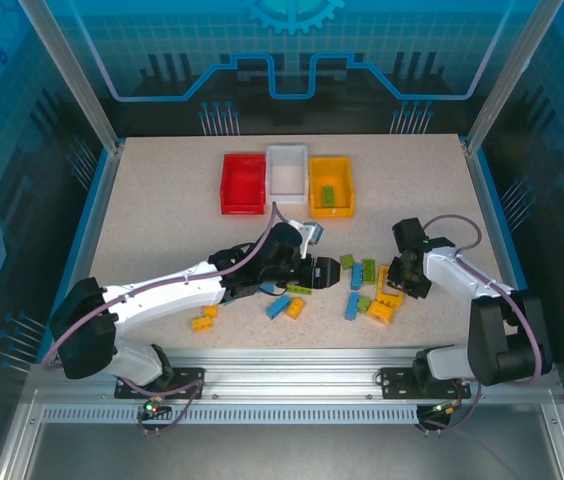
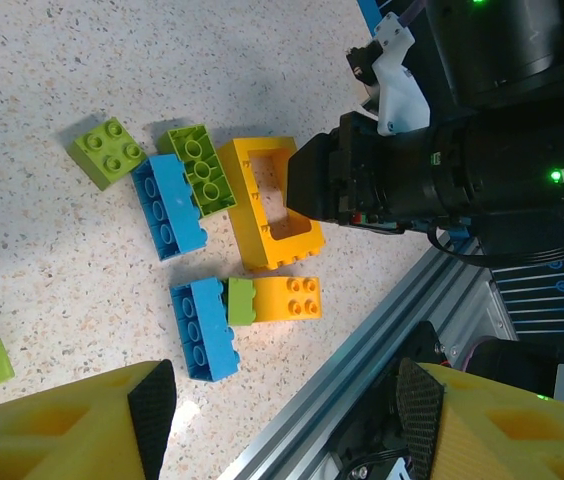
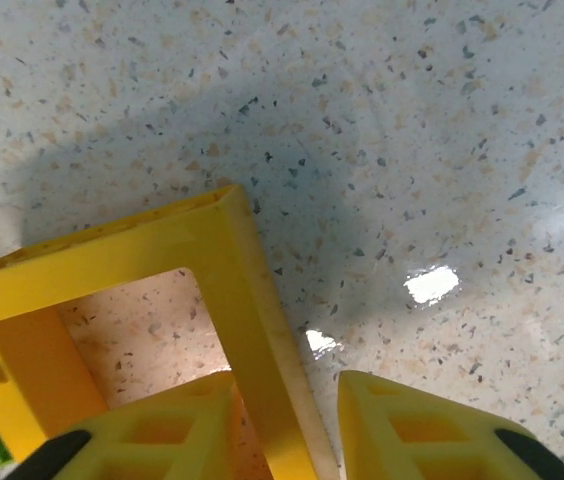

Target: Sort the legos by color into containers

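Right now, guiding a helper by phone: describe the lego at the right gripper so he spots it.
On the table, at the near right, the right gripper reaches into a lego cluster. One wall of the yellow-orange brick sits between its fingers. It is the cluster's biggest piece, lying hollow side up.

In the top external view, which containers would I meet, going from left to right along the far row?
red bin → white bin → yellow-orange bin

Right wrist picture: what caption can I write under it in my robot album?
The robot's right hand is closing around one wall of a hollow yellow brick on the speckled table.
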